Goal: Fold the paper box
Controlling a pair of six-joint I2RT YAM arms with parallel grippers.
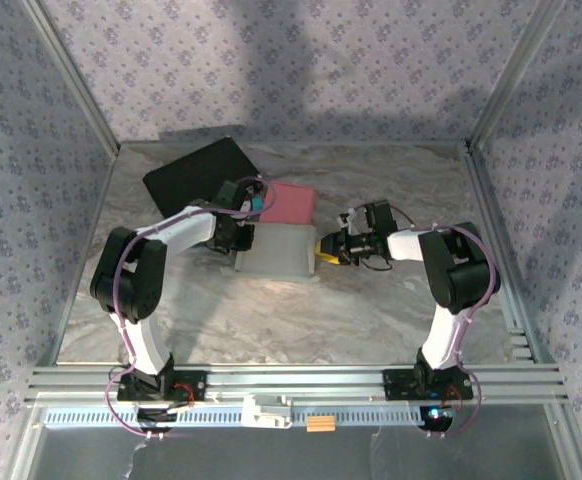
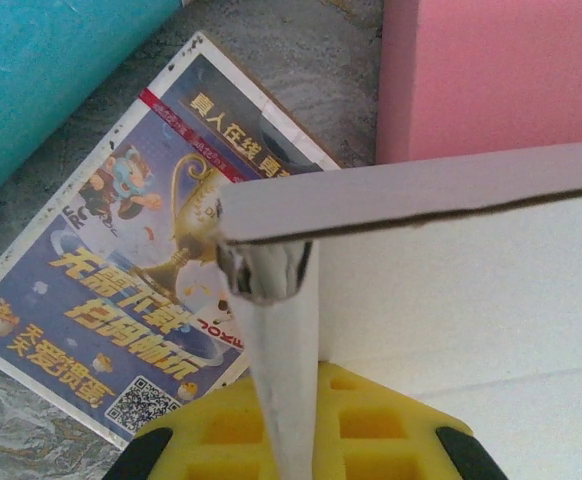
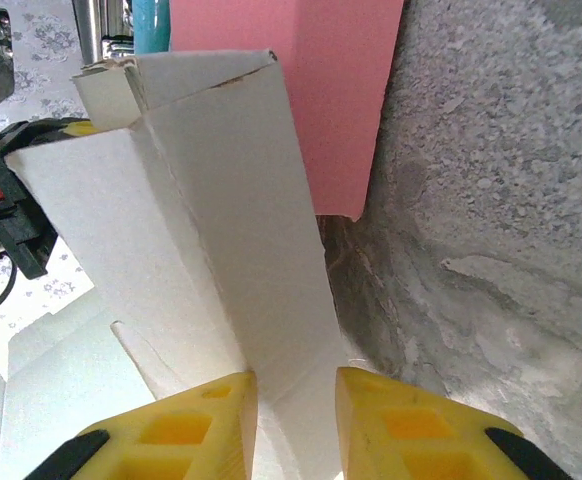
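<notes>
Paper box: middle of the table, toward its far edge.
Left gripper: pinched tight on the box's left wall.
Right gripper: fingers narrowly apart, astride the right wall.
Doing it well: I'd anchor left and fold along the crease.

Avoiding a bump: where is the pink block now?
In the top view, the pink block lies mid-table, just behind the white paper box, right of the black sheet.

The table has a wrinkled grey cover with a marble-like pattern. On it lie a flat black board at the far left and a pink block near the middle. The white paper box lies just on the near side of the block, and a printed leaflet lies beside the box.
</notes>
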